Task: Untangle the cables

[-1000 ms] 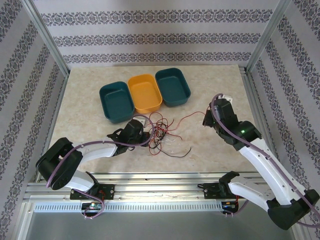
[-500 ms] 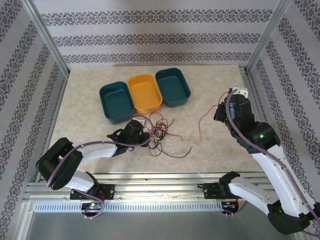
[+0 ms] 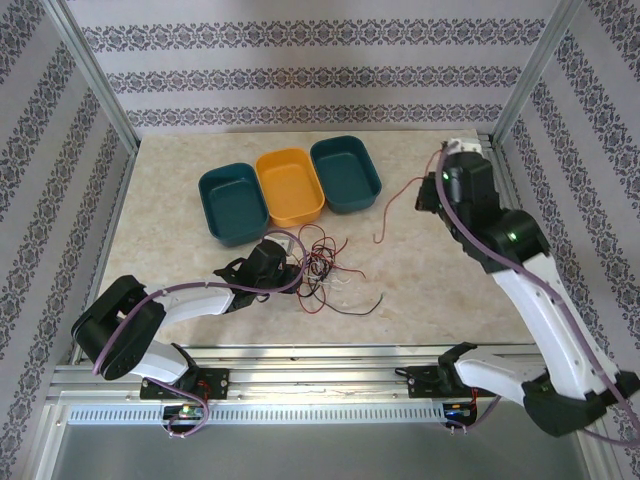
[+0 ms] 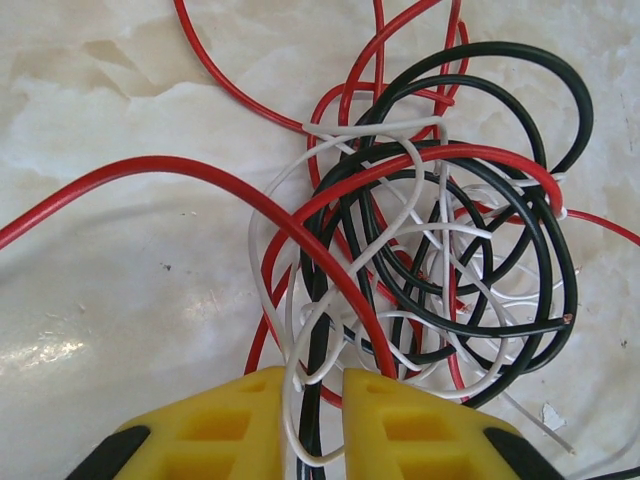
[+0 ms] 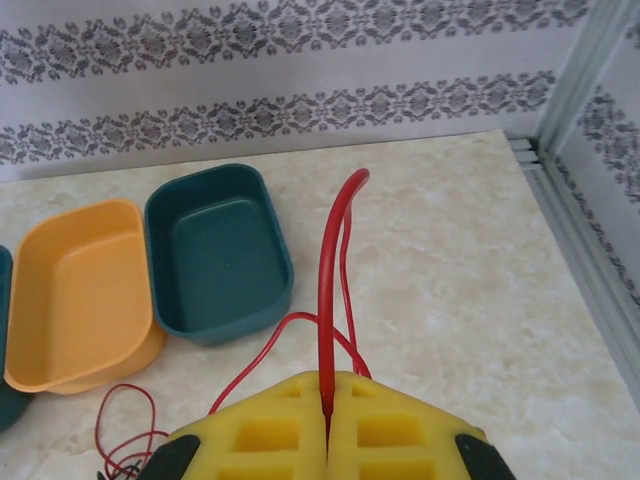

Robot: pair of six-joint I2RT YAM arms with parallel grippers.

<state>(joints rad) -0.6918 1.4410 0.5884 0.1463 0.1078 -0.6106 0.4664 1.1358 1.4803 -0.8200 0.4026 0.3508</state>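
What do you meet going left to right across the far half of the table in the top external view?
Left teal tray → yellow tray → right teal tray → red cable → right gripper, shut on that cable's end.

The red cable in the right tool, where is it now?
In the top view the red cable hangs at the right, from the shut right tool, just right of the rightmost teal tray.
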